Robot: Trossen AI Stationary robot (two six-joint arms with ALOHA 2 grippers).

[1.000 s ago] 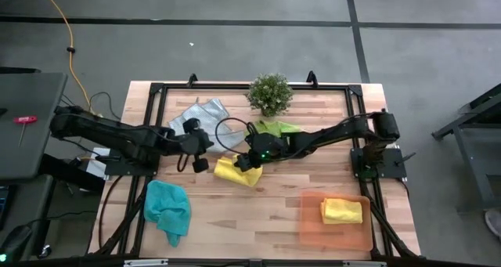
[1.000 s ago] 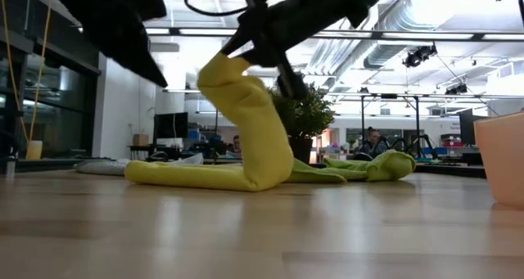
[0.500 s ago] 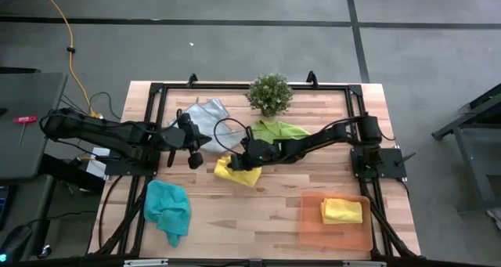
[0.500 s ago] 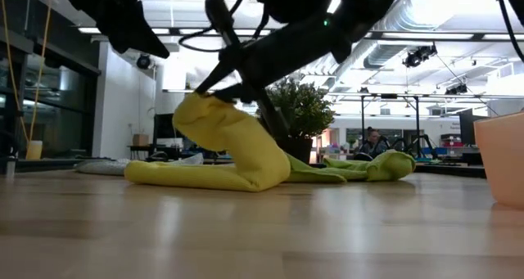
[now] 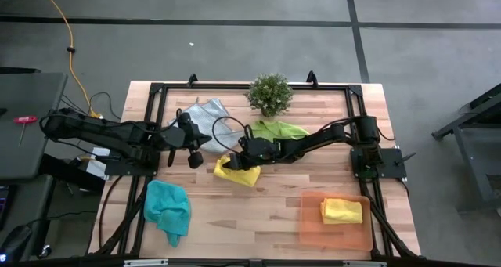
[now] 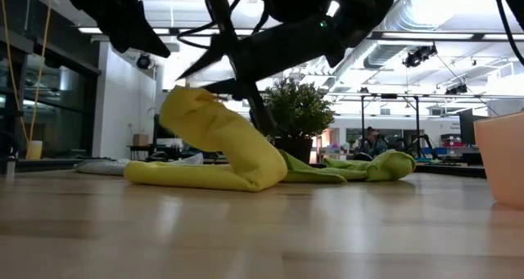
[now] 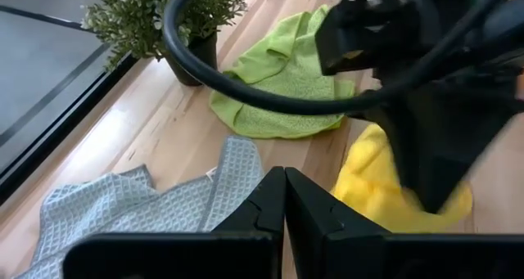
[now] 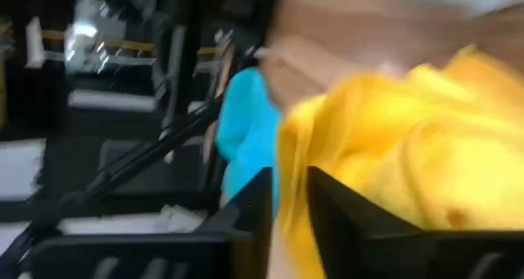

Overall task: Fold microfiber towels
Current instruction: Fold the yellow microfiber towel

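Yellow towel [image 6: 217, 144] — soft, humped fold on wood table [image 5: 274, 212]; right hand [image 5: 235, 162] narrowly parted above it — left hand [image 7: 284, 199] closed.

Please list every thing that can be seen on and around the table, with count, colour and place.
towels: five. Yellow towel, table middle, partly raised under the right gripper. Second yellow towel, folded, in the tray. Lime green towel, beside the plant. Grey towel, back left. Teal towel, front left.
tray: one, translucent orange, front right.
plant: one, green, back middle.
table: one, light wood with black frame.
cable: one, yellow, on the floor at back left.
left gripper: shut, holding nothing, left of the middle yellow towel.
right gripper: fingers slightly apart, at the raised fold of that towel.
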